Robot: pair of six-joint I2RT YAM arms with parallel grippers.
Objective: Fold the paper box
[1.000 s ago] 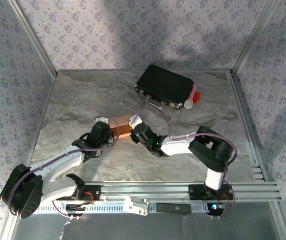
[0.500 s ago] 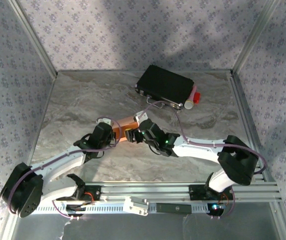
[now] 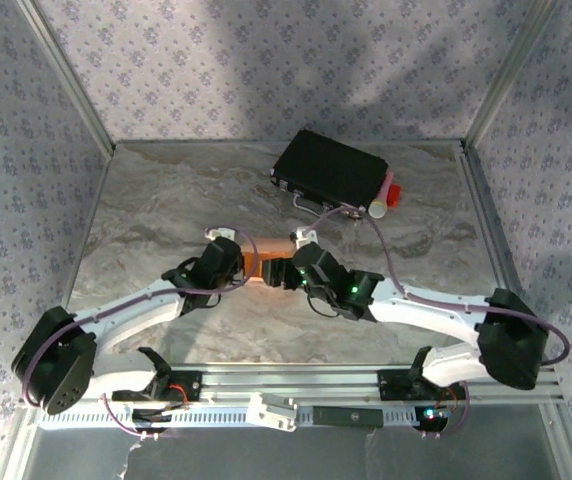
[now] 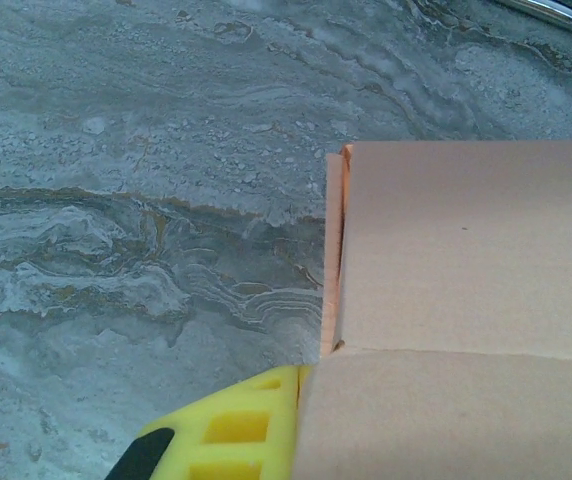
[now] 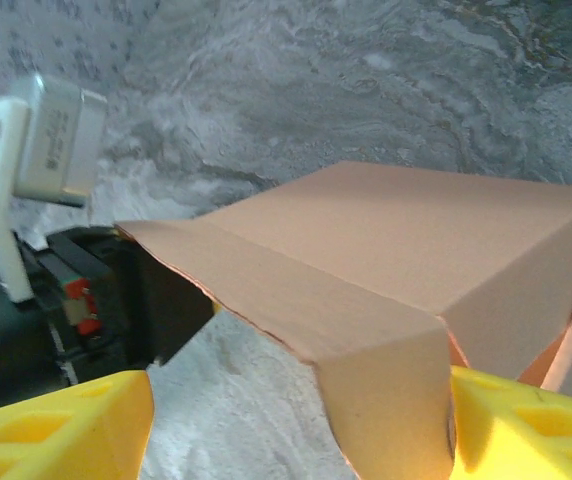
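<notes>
**Right arm stretches out and opens its tool around the half-made box**

The paper box (image 3: pixel 263 262) sits near the middle of the counter (image 3: pixel 166 200), caught between the two arms, with the black case (image 3: pixel 328 172) well apart at the far side. Within the last second the right arm has unfolded from a tight bend into a long reach, its elbow swinging out toward the right rail. The right tool (image 3: pixel 281 272) has meanwhile gone from nearly closed to wide apart.

The right wrist view shows its yellow fingers (image 5: pixel 56 425) spread on either side of a creased corner of the cardboard. One finger is hard against the right edge and the other stands off to the left, so nothing is clamped there.

The left tool (image 3: pixel 238 262) has slid a little to the right with the box and remains closed. In the left wrist view one yellow finger (image 4: pixel 216 435) peeks out from under a cardboard panel, and the tool appears to be pinching that thin panel and holding the box in place.

The case has not moved.

The change reads as a release and re-approach. The right tool has let go of whatever fold it was working and now straddles the next corner, while the left steadies the piece. A top panel is already bent over one wall, but the end nearest the right wrist camera hangs open with a loose flap. The fold looks partway done, with closing and tucking yet to come.
</notes>
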